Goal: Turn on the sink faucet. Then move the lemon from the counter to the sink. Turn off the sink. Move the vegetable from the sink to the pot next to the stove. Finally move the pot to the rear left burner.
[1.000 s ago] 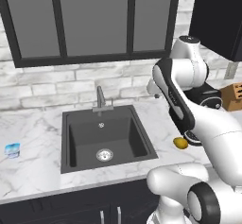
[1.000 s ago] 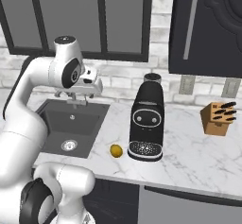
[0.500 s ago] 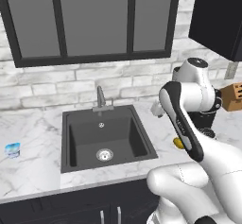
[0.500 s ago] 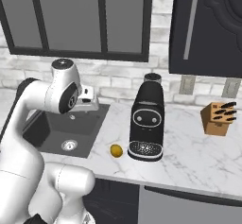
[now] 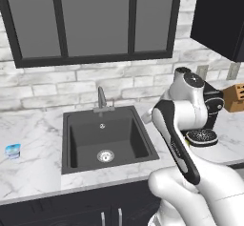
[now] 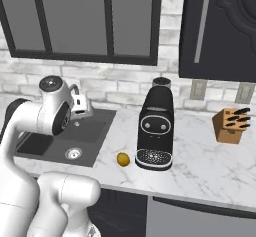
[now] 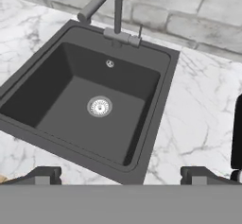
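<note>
The gripper [image 7: 120,173] is hanging with its fingers spread wide and empty above the front rim of the sink [image 7: 156,81]. The faucet [image 7: 109,8] is standing beyond them; no running water is visible. The lemon [image 6: 123,159], small and yellow, is sitting on the counter [image 6: 200,166] beside the coffee machine [image 6: 156,131], awaiting pickup.
</note>
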{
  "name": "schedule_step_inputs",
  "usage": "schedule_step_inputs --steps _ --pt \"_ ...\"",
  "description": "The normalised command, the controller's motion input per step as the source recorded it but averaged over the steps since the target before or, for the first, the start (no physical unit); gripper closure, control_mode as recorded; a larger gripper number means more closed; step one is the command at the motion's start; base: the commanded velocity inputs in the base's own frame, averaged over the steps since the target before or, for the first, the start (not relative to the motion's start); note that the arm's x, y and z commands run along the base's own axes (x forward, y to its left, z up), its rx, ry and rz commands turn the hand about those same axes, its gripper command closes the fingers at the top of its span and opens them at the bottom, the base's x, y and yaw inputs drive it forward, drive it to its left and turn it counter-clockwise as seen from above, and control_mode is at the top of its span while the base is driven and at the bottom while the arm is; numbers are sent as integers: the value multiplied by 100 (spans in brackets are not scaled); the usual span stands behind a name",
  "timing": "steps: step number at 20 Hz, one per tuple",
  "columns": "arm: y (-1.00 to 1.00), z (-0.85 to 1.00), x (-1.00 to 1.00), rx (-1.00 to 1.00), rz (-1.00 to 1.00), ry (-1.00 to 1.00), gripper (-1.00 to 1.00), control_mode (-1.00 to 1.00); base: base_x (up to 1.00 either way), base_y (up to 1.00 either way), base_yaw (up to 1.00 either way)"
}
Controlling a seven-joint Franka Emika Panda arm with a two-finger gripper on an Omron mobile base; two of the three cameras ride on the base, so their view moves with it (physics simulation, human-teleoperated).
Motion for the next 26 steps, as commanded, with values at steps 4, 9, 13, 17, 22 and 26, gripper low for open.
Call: schedule_step_inputs --steps 4,9,13,17,22,26 --pt "-1 0 22 0 0 0 -100 -100 0 0 0" --pt "-5 -3 25 4 1 0 -100 -100 0 0 0" --pt "-7 -2 2 4 1 0 -100 -100 0 0 0" --pt "2 -11 18 1 5 0 -100 -100 0 0 0" --pt "13 -11 26 1 8 -6 -100 -100 0 0 0" --pt "0 -3 8 2 15 -9 -100 -100 0 0 0"
